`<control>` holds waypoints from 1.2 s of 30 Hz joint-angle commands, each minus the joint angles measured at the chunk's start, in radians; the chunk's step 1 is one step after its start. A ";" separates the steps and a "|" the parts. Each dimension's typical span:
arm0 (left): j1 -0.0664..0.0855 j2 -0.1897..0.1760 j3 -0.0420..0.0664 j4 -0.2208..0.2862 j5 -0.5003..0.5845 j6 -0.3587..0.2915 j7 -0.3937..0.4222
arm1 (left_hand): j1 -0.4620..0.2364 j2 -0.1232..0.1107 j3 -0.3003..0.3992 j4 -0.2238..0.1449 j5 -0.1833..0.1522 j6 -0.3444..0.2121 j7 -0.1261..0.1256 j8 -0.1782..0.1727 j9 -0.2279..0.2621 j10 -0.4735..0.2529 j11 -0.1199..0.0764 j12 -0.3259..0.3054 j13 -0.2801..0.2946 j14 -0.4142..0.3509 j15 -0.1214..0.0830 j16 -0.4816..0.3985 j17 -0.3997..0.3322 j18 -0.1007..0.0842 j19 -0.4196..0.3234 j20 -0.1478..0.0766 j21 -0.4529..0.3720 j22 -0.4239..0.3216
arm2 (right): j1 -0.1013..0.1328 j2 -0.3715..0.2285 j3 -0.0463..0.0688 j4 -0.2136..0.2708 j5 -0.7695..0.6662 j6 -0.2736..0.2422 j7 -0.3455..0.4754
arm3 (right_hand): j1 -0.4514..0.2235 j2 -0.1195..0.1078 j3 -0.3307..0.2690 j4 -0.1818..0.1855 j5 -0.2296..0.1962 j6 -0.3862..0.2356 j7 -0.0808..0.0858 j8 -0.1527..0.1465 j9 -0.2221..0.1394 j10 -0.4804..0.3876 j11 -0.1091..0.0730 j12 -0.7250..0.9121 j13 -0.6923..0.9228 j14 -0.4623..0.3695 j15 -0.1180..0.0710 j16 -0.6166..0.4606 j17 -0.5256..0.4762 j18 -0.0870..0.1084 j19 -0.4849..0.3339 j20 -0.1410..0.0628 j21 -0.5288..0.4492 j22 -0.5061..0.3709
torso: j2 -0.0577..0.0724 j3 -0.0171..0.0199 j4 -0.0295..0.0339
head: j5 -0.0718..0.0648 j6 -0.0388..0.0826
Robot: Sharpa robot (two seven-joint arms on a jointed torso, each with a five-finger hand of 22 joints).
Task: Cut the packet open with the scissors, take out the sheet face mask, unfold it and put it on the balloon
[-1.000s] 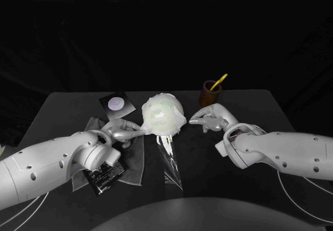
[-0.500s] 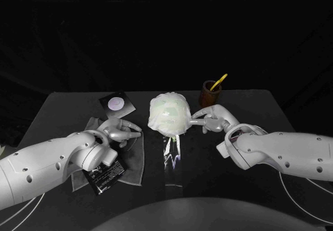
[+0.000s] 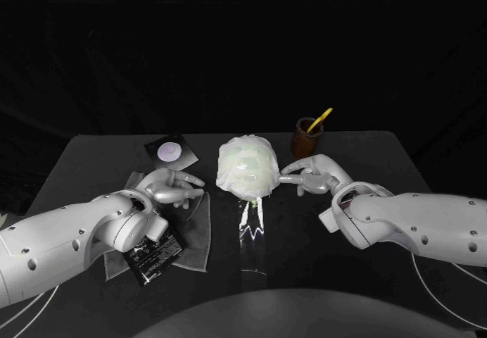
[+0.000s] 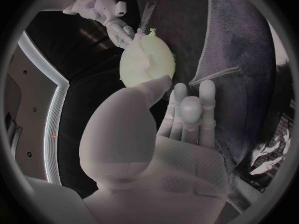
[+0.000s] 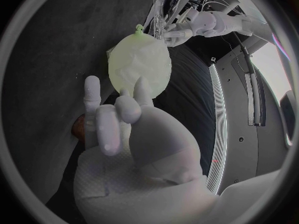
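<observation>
- We saw the balloon [image 3: 248, 176] standing at the middle of the black table [image 3: 345, 253], its knot end down toward a strip of clear film [image 3: 250, 236] that ran toward the near edge
- The sheet mask [image 3: 241, 149] lay draped over the balloon, pale and creased, covering most of the side we could see
- The right hand [image 3: 312, 174] was at the balloon's right side, its fingertips [image 3: 287, 171] touching the covered surface; we could not tell whether it pinched the mask or only rested against it
- The left hand [image 3: 170, 186] hung just to the balloon's left, apart from it; its fingers were spread and it held nothing
- The black packet [image 3: 152, 257] lay flat under the left arm, partly on a grey cloth [image 3: 195, 236]
- A dark card with a pale round mark [image 3: 170, 152] lay behind the left hand; a brown cup [image 3: 307, 137] with a yellow handle [image 3: 321, 120] sticking out stood behind the right hand
</observation>
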 commanded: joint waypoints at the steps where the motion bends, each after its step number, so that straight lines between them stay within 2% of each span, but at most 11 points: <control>1: 0.000 -0.006 0.005 0.011 0.143 -0.007 0.224 | 0.001 0.010 0.022 -0.008 0.007 -0.006 0.015 0.006 -0.004 -0.061 0.014 -0.096 -0.068 -0.159 0.013 -0.133 -0.161 0.003 -0.064 0.010 -0.054 -0.028 | -0.001 -0.006 0.000 0.008 0.114 -0.008 0.121 | 0.010 0.013 -0.029 -0.016 0.005 -0.019 0.010 -0.013 0.000 -0.205 0.012 -0.191 -0.087 -0.170 0.013 -0.141 -0.207 -0.009 -0.057 0.014 -0.048 -0.020 | -0.001 0.0004 -0.0017 | 0.001 0.000; 4: 0.000 -0.013 0.010 0.020 0.180 -0.002 0.309 | -0.005 0.018 0.026 -0.013 -0.001 -0.011 0.027 0.015 -0.006 -0.098 0.035 -0.183 -0.140 -0.265 0.036 -0.238 -0.216 -0.010 -0.144 0.027 -0.120 -0.057 | 0.000 -0.014 0.001 0.014 0.164 -0.012 0.175 | 0.026 0.032 -0.032 -0.026 0.005 -0.022 0.020 -0.017 0.005 -0.327 0.022 -0.387 -0.240 -0.363 0.025 -0.315 -0.416 -0.011 -0.109 0.025 -0.106 -0.049 | -0.001 0.0002 -0.0011 | 0.001 0.000; 6: 0.000 -0.017 0.013 0.027 0.194 -0.007 0.351 | -0.002 0.026 0.028 -0.023 0.002 -0.008 0.032 0.029 -0.007 -0.121 0.049 -0.256 -0.205 -0.347 0.056 -0.335 -0.272 -0.028 -0.218 0.048 -0.196 -0.092 | 0.000 -0.019 0.001 0.019 0.187 -0.015 0.203 | 0.034 0.042 -0.032 -0.029 0.004 -0.019 0.022 -0.015 0.008 -0.362 0.025 -0.437 -0.277 -0.402 0.032 -0.355 -0.437 -0.014 -0.132 0.030 -0.132 -0.063 | -0.002 0.0003 -0.0006 | -0.001 0.000; 7: 0.000 -0.019 0.015 0.031 0.199 -0.011 0.374 | 0.000 0.036 0.023 -0.027 0.002 -0.001 0.031 0.037 -0.007 -0.108 0.049 -0.278 -0.231 -0.355 0.058 -0.360 -0.291 -0.029 -0.227 0.055 -0.215 -0.103 | 0.001 -0.022 0.001 0.020 0.198 -0.016 0.217 | 0.051 0.064 -0.032 -0.035 0.004 -0.017 0.028 -0.012 0.008 -0.382 0.040 -0.504 -0.339 -0.459 0.041 -0.423 -0.474 -0.017 -0.166 0.037 -0.173 -0.085 | -0.002 0.0003 -0.0003 | -0.001 0.000; 9: 0.000 -0.021 0.018 0.037 0.207 -0.019 0.410 | 0.008 0.048 0.018 -0.040 0.001 0.006 0.030 0.047 -0.013 -0.091 0.053 -0.326 -0.286 -0.385 0.067 -0.415 -0.330 -0.032 -0.250 0.069 -0.258 -0.126 | 0.003 -0.025 0.002 0.021 0.211 -0.015 0.238 | 0.086 0.083 -0.033 -0.055 0.004 -0.009 0.029 -0.007 0.010 -0.399 0.037 -0.574 -0.407 -0.486 0.047 -0.484 -0.513 -0.018 -0.183 0.046 -0.206 -0.107 | -0.002 0.0005 -0.0003 | -0.003 0.004; 11: 0.000 -0.022 0.020 0.040 0.212 -0.026 0.436 | 0.011 0.049 0.028 -0.043 0.010 0.012 0.029 0.049 -0.015 -0.094 0.056 -0.346 -0.304 -0.429 0.078 -0.457 -0.350 -0.043 -0.282 0.077 -0.291 -0.142 | 0.005 -0.027 0.004 0.019 0.220 -0.014 0.252 | 0.124 0.094 -0.023 -0.052 0.000 0.000 0.040 -0.010 0.006 -0.368 0.058 -0.716 -0.571 -0.531 0.067 -0.634 -0.616 -0.017 -0.216 0.070 -0.282 -0.159 | -0.002 0.0004 -0.0006 | -0.005 0.005; 14: 0.001 -0.019 0.023 0.040 0.214 -0.032 0.457 | 0.002 0.048 0.064 -0.044 0.003 0.014 0.036 0.042 -0.031 -0.072 0.071 -0.429 -0.385 -0.513 0.115 -0.595 -0.429 -0.078 -0.388 0.123 -0.458 -0.235 | 0.007 -0.026 0.006 0.015 0.224 -0.015 0.261 | 0.161 0.100 0.000 -0.048 -0.003 0.007 0.043 -0.018 -0.001 -0.335 0.061 -0.783 -0.660 -0.534 0.078 -0.721 -0.684 -0.012 -0.223 0.085 -0.320 -0.187 | -0.001 0.0004 0.0000 | -0.008 0.009; 16: 0.001 -0.015 0.024 0.039 0.212 -0.033 0.469 | -0.006 0.043 0.069 -0.048 0.000 0.021 0.042 0.034 -0.047 -0.026 0.073 -0.504 -0.463 -0.505 0.123 -0.682 -0.484 -0.052 -0.357 0.150 -0.562 -0.308 | 0.008 -0.024 0.008 0.011 0.220 -0.018 0.261 | 0.194 0.096 0.022 -0.045 0.003 0.018 0.043 -0.024 -0.007 -0.311 0.061 -0.832 -0.729 -0.523 0.083 -0.792 -0.741 -0.005 -0.225 0.097 -0.349 -0.209 | 0.000 0.0004 -0.0002 | -0.010 0.012; 23: 0.001 -0.004 0.028 0.034 0.229 -0.016 0.501 | -0.037 0.021 0.027 -0.038 0.002 0.000 0.040 0.014 -0.063 -0.042 0.091 -0.566 -0.510 -0.563 0.146 -0.770 -0.529 -0.056 -0.360 0.156 -0.633 -0.353 | 0.016 -0.019 0.013 0.015 0.217 -0.007 0.279 | 0.205 0.093 -0.009 -0.020 0.004 0.035 0.048 -0.061 -0.032 -0.244 0.069 -0.945 -0.917 -0.468 0.100 -0.975 -0.880 0.007 -0.215 0.124 -0.431 -0.275 | -0.001 -0.0004 -0.0015 | -0.012 0.025; 28: 0.007 -0.001 0.037 0.030 0.303 -0.004 0.516 | -0.047 0.036 -0.043 -0.014 0.001 -0.002 0.044 -0.001 -0.077 -0.030 0.094 -0.621 -0.532 -0.547 0.152 -0.833 -0.562 -0.063 -0.335 0.156 -0.700 -0.400 | 0.040 -0.013 0.018 0.012 0.263 0.045 0.322 | 0.159 0.076 -0.029 0.006 0.001 0.019 0.057 -0.078 -0.040 -0.259 0.085 -0.973 -0.956 -0.490 0.119 -1.023 -0.904 0.001 -0.260 0.139 -0.490 -0.314 | -0.007 -0.0027 -0.0009 | -0.017 0.041; 36: 0.064 0.011 0.047 0.006 0.434 0.004 0.520 | -0.050 0.054 -0.089 0.010 0.001 0.003 0.045 -0.014 -0.091 -0.012 0.094 -0.660 -0.531 -0.502 0.147 -0.864 -0.578 -0.061 -0.300 0.155 -0.747 -0.434 | 0.091 0.021 0.032 -0.044 0.394 0.144 0.392 | 0.108 0.064 -0.027 0.024 0.002 -0.017 0.069 -0.105 -0.055 -0.313 0.107 -1.007 -1.012 -0.530 0.140 -1.098 -0.946 0.008 -0.241 0.160 -0.544 -0.368 | -0.026 -0.0092 0.0025 | -0.017 0.079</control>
